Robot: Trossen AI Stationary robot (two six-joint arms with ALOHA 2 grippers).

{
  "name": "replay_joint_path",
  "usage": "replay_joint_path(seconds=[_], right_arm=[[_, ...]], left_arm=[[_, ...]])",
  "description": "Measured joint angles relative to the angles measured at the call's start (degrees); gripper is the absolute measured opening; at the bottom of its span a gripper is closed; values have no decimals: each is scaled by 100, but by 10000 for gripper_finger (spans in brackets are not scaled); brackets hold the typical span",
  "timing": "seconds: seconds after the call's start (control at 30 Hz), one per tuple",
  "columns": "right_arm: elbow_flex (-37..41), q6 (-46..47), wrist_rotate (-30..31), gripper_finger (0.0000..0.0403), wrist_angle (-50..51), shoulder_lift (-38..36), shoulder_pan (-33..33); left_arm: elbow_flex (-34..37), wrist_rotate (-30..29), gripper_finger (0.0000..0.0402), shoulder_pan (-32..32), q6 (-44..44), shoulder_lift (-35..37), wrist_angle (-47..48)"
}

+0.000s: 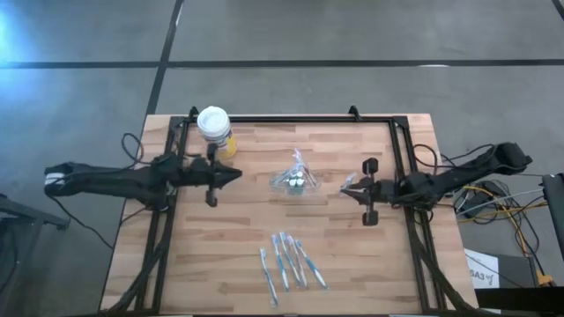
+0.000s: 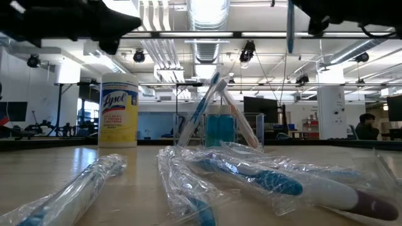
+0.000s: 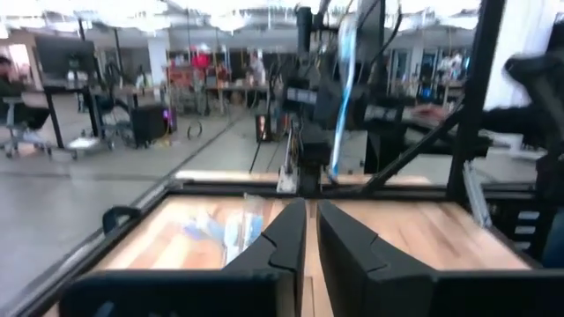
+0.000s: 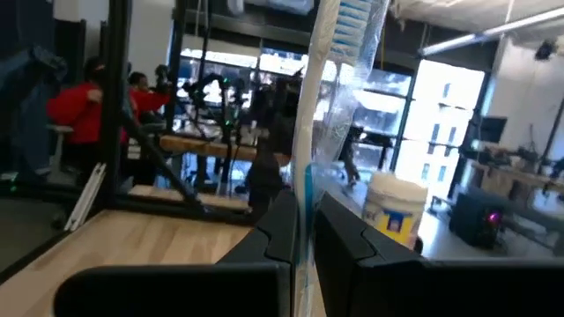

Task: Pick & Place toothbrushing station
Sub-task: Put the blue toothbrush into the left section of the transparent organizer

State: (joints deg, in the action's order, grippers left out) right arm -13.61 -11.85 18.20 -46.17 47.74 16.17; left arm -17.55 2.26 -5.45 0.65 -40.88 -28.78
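Toothbrush holder (image 1: pixel 295 179) mid-table; canister (image 1: pixel 214 126) beyond; wrapped toothbrushes (image 1: pixel 289 261) lie nearer.

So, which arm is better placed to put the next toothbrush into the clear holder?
Probably the right. The right gripper is shut on a wrapped toothbrush and sits just beside the clear holder. The left gripper holds nothing and hangs near the yellow canister.

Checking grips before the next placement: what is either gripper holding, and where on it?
The right gripper pinches a plastic-wrapped blue-and-white toothbrush around its middle; the left gripper holds nothing.
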Motion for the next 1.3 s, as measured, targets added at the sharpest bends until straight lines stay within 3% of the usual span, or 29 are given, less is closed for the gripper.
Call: replay_joint_path(seconds=[0.37,0.73,0.93,1.3], right_arm=[[-686,12,-543,15,-462,1462,-520],[-778,-67,-538,15,-1496,2185,-549],[-758,-81,-475,15,-1483,2175,-576],[-751,-80,-457,15,-1408,2177,-589]], left_arm=[[-1732,20,48,1,-160,-2066,59],[-3096,386,202,96,-386,-3928,34],[-3668,901,254,210,-393,-4504,29],[-4226,879,259,254,-348,-5085,40]])
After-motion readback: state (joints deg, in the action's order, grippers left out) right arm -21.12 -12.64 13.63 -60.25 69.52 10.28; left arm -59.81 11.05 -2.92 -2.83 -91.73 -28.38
